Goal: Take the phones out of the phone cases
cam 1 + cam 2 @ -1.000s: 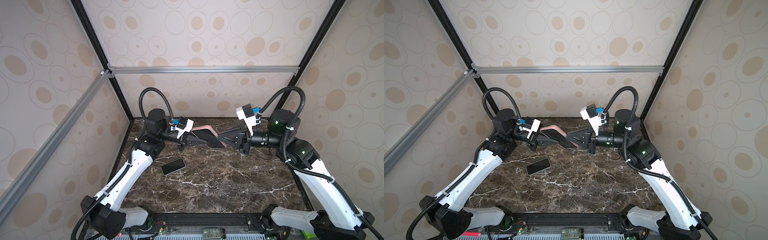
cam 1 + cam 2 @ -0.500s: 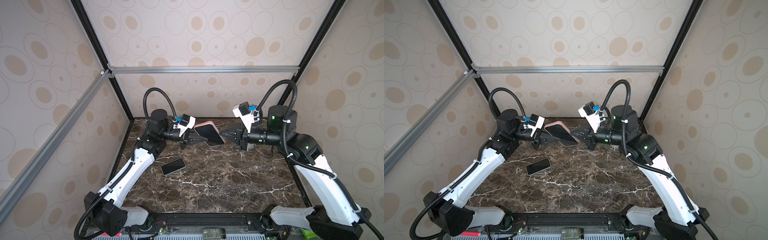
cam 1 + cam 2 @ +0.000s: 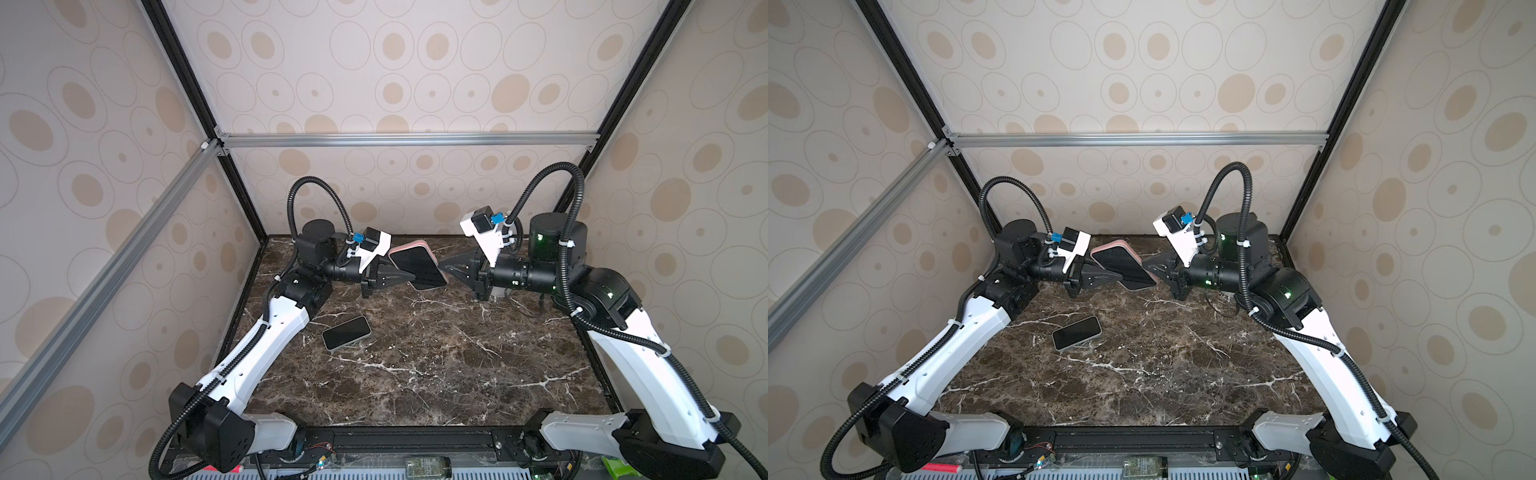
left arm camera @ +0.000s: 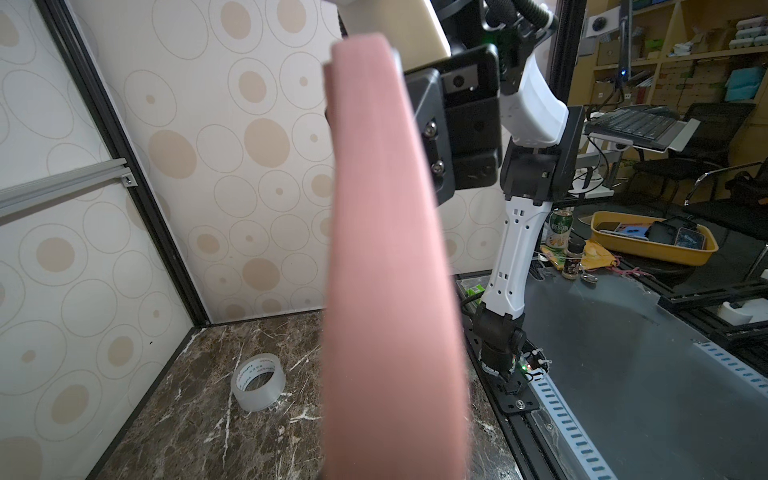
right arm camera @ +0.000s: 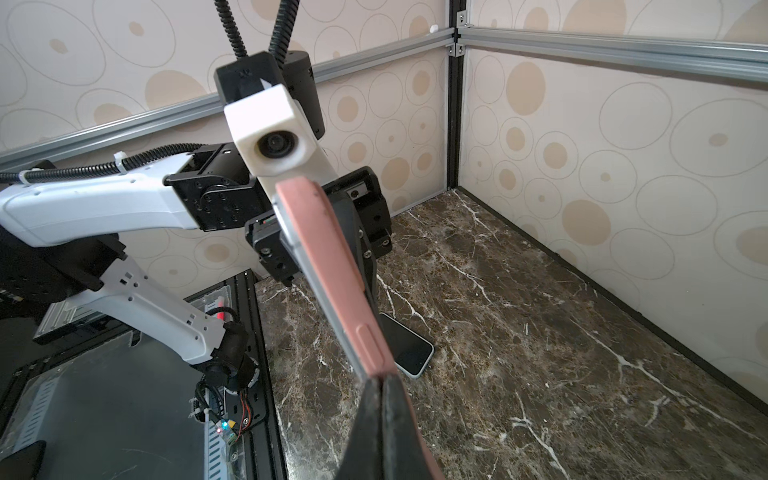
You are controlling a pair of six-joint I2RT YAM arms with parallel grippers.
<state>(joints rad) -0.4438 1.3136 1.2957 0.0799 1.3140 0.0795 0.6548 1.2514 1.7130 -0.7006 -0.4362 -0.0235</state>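
Your top views are evenly, softly lit, with only faint shadows on the marble desk (image 3: 415, 353). In your left wrist view the pink case (image 4: 390, 291), close to the lens, is blurred, while the tape roll (image 4: 257, 386) is sharp and the room (image 4: 685, 137) beyond looks dimmer. The right hand (image 5: 381, 380) looks soft in its own wrist view.

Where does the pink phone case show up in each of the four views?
Top view: pink phone case at centre back, raised off the table.
Top view: the case at centre back too.
Left wrist: the case is a blurred pink band filling the middle.
Right wrist: its thin pink edge slants through the centre.
Shared landmark: the marble tabletop, below it in every view.
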